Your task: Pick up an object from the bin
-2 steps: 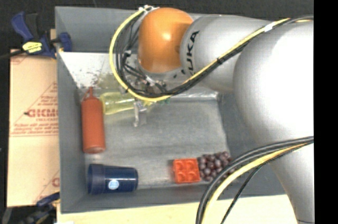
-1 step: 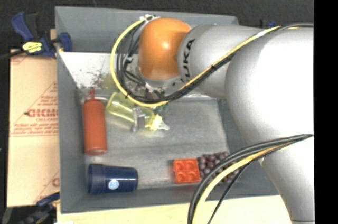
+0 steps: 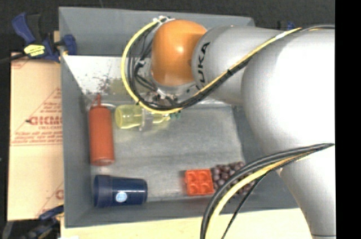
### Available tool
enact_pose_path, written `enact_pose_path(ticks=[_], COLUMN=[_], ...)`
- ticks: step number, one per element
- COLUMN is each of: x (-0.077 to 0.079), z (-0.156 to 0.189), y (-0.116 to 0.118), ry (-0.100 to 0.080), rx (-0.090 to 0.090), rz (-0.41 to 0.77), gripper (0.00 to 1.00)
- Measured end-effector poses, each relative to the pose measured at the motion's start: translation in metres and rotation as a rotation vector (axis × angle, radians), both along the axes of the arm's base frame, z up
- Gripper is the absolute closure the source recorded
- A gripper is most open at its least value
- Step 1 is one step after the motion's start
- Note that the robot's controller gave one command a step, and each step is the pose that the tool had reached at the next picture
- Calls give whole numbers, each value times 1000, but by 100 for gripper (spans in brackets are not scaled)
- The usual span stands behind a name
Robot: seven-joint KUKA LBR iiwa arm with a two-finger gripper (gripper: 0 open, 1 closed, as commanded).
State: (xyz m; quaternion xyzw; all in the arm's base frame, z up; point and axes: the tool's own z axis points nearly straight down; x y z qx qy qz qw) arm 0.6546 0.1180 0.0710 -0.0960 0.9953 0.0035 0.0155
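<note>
Pale yellow cup point(image 3: 128, 118) in the upper middle of the bin point(image 3: 76, 97), just right of the red bottle point(image 3: 101, 133), bare floor below: probably room for a grip. Close at its right end, the hand point(image 3: 155, 114), masked by the wrist cover point(image 3: 175, 52); cannot tell how open or holding what.

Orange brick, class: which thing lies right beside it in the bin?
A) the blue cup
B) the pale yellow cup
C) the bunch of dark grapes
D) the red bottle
C: the bunch of dark grapes lies directly beside the orange brick, on its right in the camera view.
</note>
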Motion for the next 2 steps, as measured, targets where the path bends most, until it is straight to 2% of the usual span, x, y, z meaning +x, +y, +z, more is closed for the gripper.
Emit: enact_pose_path(ticks=[1,2], x=[0,-1], z=[0,15], y=[0,0], ry=[0,3], rx=[0,0], rz=[-1,-1], gripper=[100,100])
